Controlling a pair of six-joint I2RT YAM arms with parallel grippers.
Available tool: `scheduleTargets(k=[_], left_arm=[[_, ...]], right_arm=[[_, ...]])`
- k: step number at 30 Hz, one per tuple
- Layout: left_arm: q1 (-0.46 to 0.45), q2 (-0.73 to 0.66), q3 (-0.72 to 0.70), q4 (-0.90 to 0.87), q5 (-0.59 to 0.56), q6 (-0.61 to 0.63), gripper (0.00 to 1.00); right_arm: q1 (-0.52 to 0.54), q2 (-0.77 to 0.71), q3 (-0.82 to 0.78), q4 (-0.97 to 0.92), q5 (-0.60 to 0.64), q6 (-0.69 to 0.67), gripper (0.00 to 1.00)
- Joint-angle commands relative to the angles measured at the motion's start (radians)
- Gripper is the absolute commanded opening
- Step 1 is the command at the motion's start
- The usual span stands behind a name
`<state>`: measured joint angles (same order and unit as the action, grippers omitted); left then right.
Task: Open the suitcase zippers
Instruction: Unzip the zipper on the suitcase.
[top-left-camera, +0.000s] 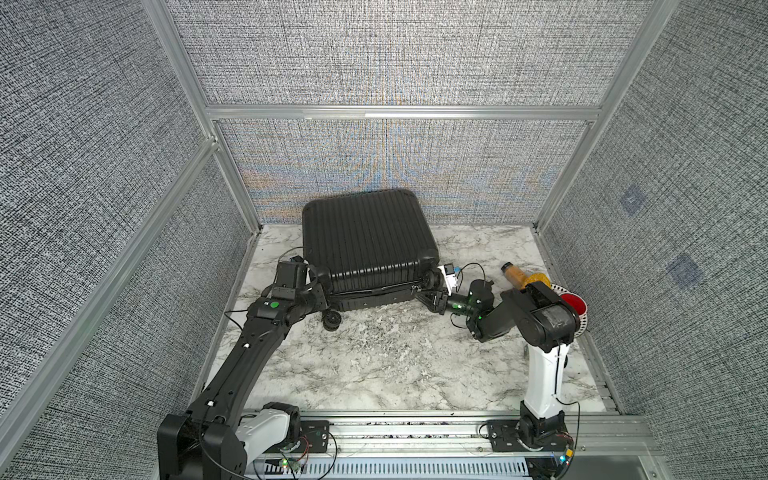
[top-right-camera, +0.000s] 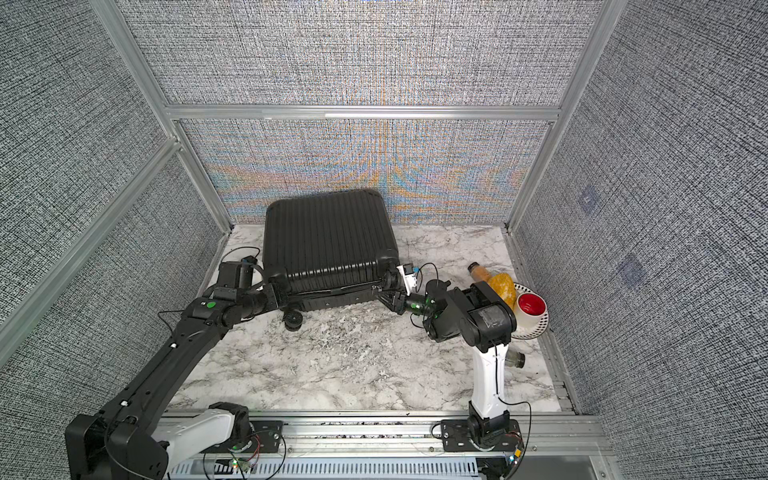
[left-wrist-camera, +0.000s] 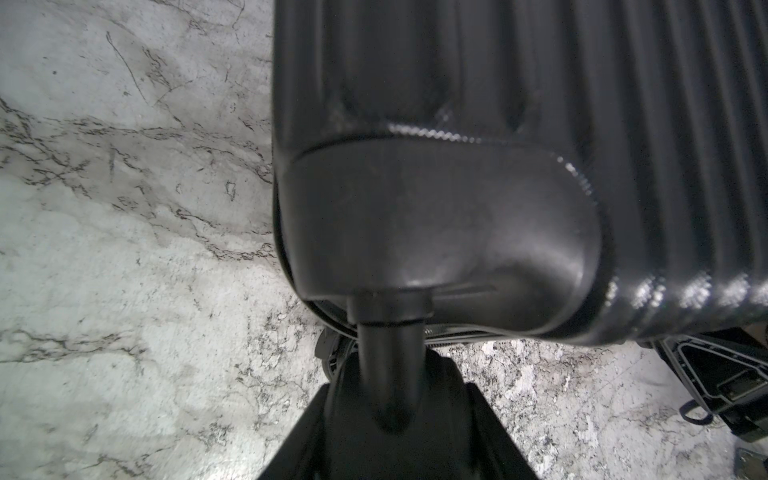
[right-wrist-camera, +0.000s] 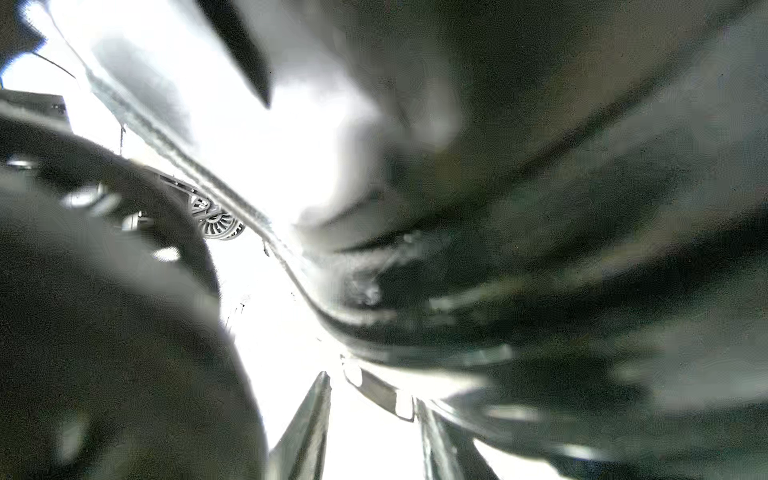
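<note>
**Left gripper (top-left-camera: 320, 284) clamped on a corner wheel (top-left-camera: 323, 276)**

In a top view the suitcase (top-left-camera: 365, 241) lay flat at the back of the table (top-left-camera: 374, 365), with the right gripper (top-left-camera: 422, 296) at its near right corner. The left wrist view showed fingers (left-wrist-camera: 299, 436) closed around the wheel stem (left-wrist-camera: 388, 353). The right wrist view was blurred, so I could not tell its jaws' state. If it missed the zipper (right-wrist-camera: 199, 166), pulling could drag the case.
</note>
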<state>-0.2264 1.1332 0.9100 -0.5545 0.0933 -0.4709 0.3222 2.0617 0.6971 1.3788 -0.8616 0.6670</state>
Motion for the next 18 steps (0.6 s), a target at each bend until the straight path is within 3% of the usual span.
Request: scheduleTargets(k=[1, 18], left_arm=[[-0.003, 0.004, -0.005, -0.019, 0.072, 0.043, 0.0], [-0.002, 0.005, 0.001, -0.032, 0.056, 0.045, 0.0]], right_arm=[[0.001, 0.003, 0.01, 0.028, 0.037, 0.003, 0.33], [0.0, -0.007, 0.007, 0.006, 0.042, -0.013, 0.0]])
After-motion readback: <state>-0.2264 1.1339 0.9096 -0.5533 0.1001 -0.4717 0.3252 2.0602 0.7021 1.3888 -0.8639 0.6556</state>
